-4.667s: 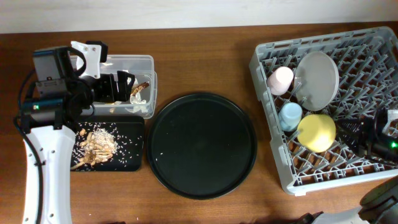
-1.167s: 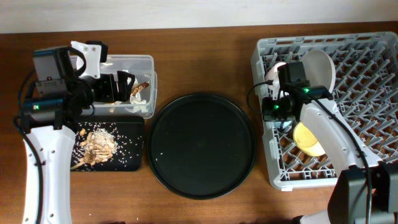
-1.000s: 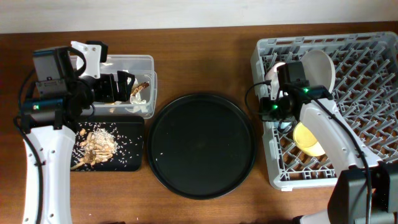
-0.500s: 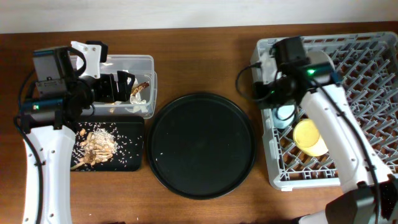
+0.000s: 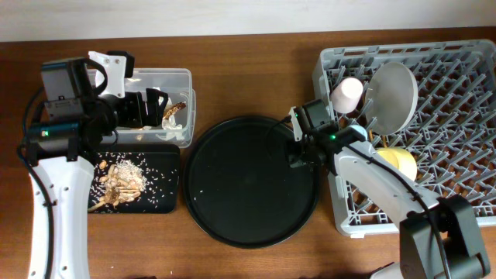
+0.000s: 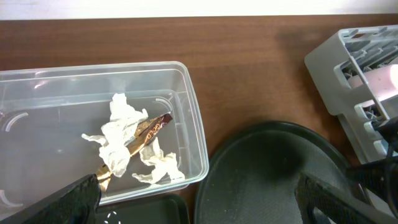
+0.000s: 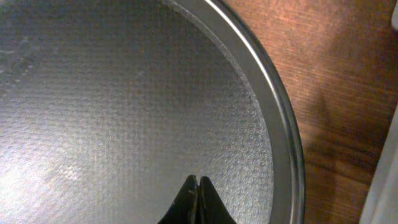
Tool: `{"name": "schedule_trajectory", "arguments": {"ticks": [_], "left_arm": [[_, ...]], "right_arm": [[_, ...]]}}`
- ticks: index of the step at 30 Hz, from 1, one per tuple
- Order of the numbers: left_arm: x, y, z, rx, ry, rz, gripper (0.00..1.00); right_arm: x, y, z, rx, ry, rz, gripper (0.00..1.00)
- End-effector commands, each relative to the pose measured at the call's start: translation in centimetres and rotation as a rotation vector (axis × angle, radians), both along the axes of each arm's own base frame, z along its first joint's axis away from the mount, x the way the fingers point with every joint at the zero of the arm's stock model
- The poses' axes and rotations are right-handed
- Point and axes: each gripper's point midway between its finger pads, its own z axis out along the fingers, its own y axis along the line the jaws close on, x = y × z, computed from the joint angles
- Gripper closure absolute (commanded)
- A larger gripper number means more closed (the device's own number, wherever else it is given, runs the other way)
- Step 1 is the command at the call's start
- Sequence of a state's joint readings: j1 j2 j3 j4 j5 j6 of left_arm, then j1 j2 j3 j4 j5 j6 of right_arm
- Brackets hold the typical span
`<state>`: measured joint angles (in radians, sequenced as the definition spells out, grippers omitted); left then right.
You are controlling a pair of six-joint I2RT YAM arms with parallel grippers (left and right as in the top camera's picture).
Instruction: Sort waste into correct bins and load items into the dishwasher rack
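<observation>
Now we swing our right gripper (image 7: 196, 186), pinched shut and empty, from the rack (image 5: 457, 194) to the round tray (image 5: 232, 209). Pink cup (image 5: 347, 94), plate (image 5: 395, 97) and bowl (image 5: 403, 161) sit racked, loading apparently done; left gripper (image 5: 151, 108) gapes above the box (image 5: 180, 77).

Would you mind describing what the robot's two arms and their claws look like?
The left arm and right arm share a build: smooth white link shells, black joint housings with a small green light, and thin black cables. The left claw is black, with a white wrist bracket; the right claw ends in dark, tapered tips.
</observation>
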<state>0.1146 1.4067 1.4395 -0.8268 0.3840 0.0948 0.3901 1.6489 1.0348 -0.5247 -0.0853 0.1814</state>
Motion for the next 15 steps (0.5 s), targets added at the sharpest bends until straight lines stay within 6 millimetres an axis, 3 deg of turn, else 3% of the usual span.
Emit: {"name": "schedule_trajectory", "arguments": {"ticks": [1,10,15], "left_arm": [[0.1,0.2,0.8,0.011,-0.025,-0.003,0.01],[0.1,0.2,0.8,0.011,-0.025,-0.003,0.01],[0.1,0.2,0.8,0.011,-0.025,-0.003,0.01]], "right_arm": [[0.4,-1.1,-0.8,-0.061,-0.024,-0.035,0.96],[1.5,-1.1,-4.2,-0.130,-0.027,0.054,0.96],[2.5,-1.5,-4.5,-0.160,-0.058,0.035,0.96]]}}
